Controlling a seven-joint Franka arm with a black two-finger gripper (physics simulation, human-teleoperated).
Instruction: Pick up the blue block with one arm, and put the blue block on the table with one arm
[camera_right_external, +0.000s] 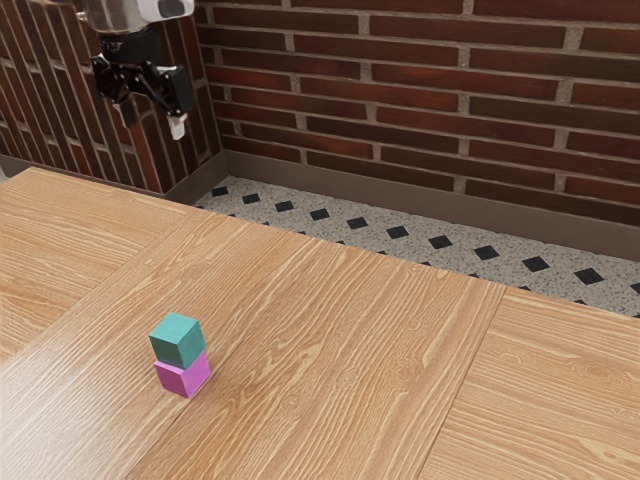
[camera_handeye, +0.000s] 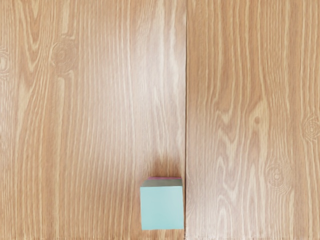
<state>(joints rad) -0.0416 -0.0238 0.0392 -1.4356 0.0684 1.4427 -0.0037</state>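
High above the table's far edge in the exterior view hangs my gripper (camera_right_external: 152, 119), its two fingers apart with nothing between them. The blue block, teal in colour (camera_right_external: 178, 341), rests on top of a pink block (camera_right_external: 183, 376), which stands on the wooden table (camera_right_external: 330, 350). In the wrist view the teal block (camera_handeye: 162, 208) is seen from above, with a thin strip of the pink block (camera_handeye: 166, 178) showing beside it. My gripper is well above the stack and touches neither block.
A brick wall (camera_right_external: 420, 90) rises behind the table, with a patterned floor strip (camera_right_external: 380, 228) between them. A straight seam (camera_handeye: 186, 100) in the tabletop runs close beside the stack.
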